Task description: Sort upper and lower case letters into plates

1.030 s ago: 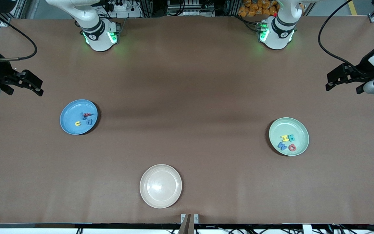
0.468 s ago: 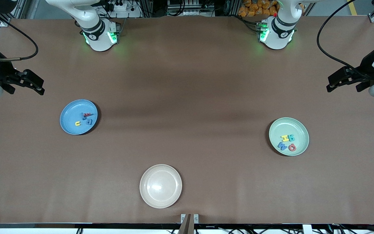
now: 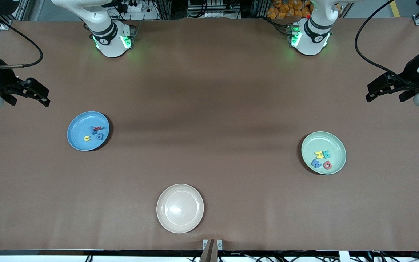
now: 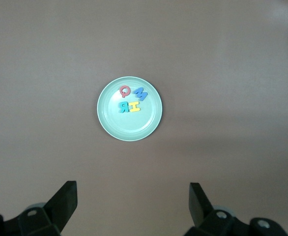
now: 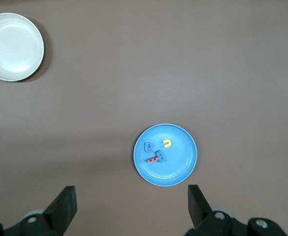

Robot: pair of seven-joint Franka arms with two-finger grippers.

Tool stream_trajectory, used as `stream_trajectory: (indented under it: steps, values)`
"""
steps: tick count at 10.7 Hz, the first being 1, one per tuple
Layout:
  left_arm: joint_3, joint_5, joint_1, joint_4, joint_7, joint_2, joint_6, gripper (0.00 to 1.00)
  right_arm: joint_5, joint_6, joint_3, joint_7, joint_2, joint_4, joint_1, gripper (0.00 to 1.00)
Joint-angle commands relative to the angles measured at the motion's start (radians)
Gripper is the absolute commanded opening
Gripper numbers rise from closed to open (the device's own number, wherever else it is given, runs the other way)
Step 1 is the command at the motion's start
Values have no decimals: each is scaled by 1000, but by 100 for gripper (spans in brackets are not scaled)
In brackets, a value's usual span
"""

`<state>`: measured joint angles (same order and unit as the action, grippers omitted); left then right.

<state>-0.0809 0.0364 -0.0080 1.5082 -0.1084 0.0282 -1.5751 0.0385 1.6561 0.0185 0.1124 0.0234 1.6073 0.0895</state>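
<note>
The sky blue plate [image 3: 82, 142] [image 5: 176, 169] lies toward the right arm's end of the table and holds several small letters [image 3: 97, 132]: a yellow one [image 5: 167, 143], a blue one [image 5: 149, 146], and a red and a blue one touching [image 5: 155, 158]. The mint green plate [image 3: 336, 145] [image 4: 134, 127] lies toward the left arm's end. It holds a red Q [image 4: 125, 91], a blue M [image 4: 141, 93], a teal R [image 4: 123, 106] and a yellow H [image 4: 134, 106]. My right gripper [image 3: 44, 97] [image 5: 131, 199] hangs open and empty over bare table. My left gripper [image 3: 371, 93] [image 4: 132, 196] does the same at its end.
A cream-beige plate [image 3: 180, 222] [image 5: 14, 69] with nothing in it lies nearer to the front camera than both other plates, roughly midway between them. The brown tabletop [image 3: 209, 120] spreads bare between the plates. Both arm bases stand at the table's edge farthest from the front camera.
The left arm's hand has drawn back slightly toward its end of the table. The right hand has barely shifted. Plates and letters have not moved.
</note>
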Motion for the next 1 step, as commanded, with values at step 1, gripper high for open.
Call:
stream_trajectory:
  steps: [1]
  values:
    - [17,-1,-23,17,-20,-14,-6,100,-17,-19,-6,12,-8,-23,-8,100]
